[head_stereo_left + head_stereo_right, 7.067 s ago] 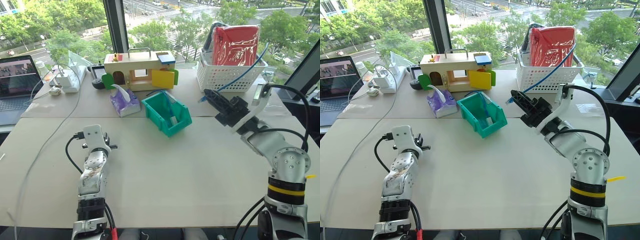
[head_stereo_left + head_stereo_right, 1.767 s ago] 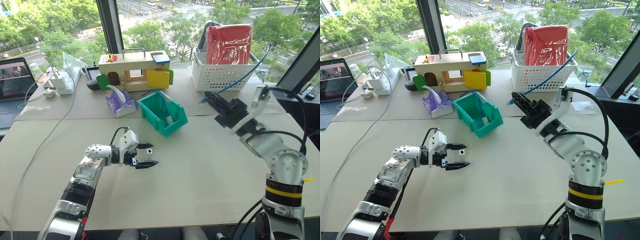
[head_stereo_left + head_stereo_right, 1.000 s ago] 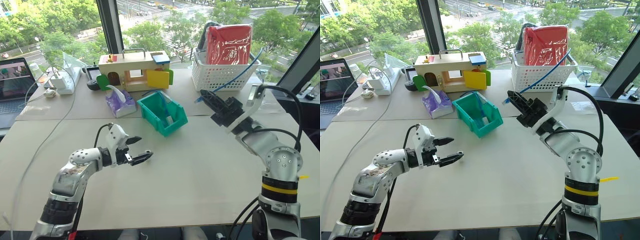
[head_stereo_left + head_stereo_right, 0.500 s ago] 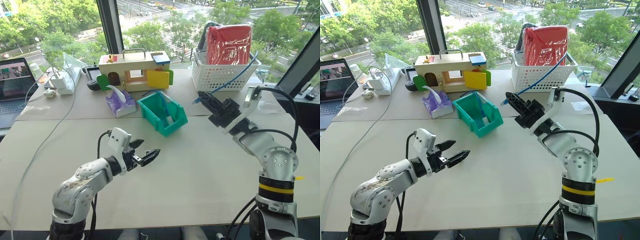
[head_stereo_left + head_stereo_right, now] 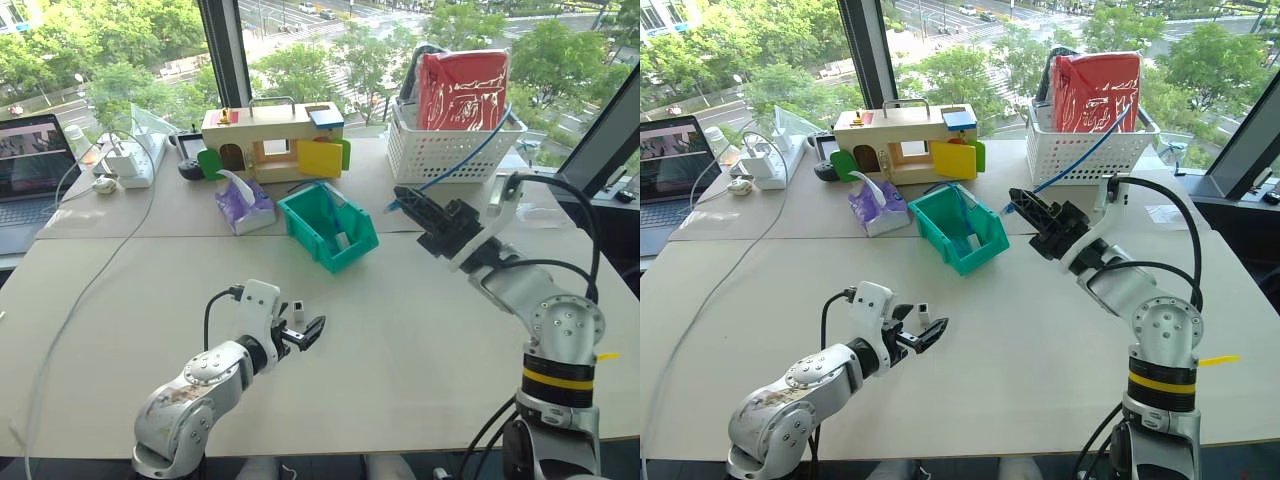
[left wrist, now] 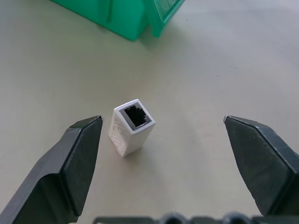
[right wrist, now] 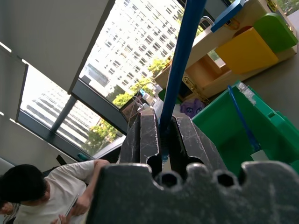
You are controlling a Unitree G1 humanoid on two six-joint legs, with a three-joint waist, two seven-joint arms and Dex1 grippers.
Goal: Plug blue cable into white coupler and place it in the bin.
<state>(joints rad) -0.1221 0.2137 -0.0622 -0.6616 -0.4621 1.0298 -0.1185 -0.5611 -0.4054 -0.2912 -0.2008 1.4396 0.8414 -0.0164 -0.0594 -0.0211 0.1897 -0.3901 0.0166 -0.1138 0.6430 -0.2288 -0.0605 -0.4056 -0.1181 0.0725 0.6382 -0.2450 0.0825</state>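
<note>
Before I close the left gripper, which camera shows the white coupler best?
The left wrist view: the white coupler stands on the table between the open left gripper fingers, dark socket facing the camera. In both head views it is only a tiny white speck by the fingertips.

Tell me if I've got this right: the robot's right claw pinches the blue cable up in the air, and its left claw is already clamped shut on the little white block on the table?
Not quite. The left gripper is wide open, its fingers on either side of the white coupler without touching it, as the left wrist view shows. The rest holds: the right gripper pinches the blue cable above the table.
</note>
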